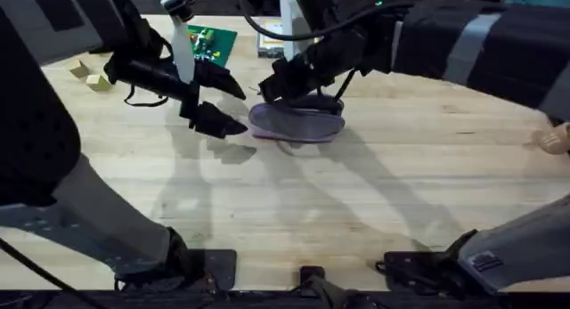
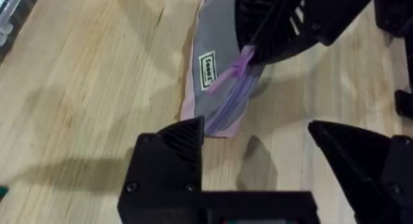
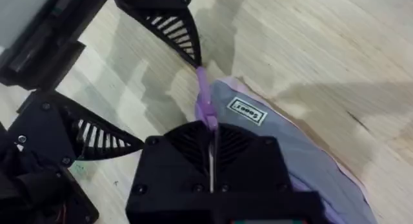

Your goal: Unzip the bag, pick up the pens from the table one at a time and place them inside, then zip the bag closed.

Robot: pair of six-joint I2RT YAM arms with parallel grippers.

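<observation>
My right tool (image 3: 210, 143) is clenched on the zipper pull (image 3: 205, 104) of the bag (image 1: 297, 122), mid-surface; my left tool (image 2: 258, 159) gapes just beside it (unanchored); pulling could drag the bag.

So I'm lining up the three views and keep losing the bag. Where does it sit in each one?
Overhead: the bag lies at the table's centre, under the right claw.
Left wrist: the bag runs from the top edge down toward the middle, past the open left claw.
Right wrist: the bag fills the lower right, beyond the shut right claw.
Shared landmark in the wrist views: its small white label.
</observation>
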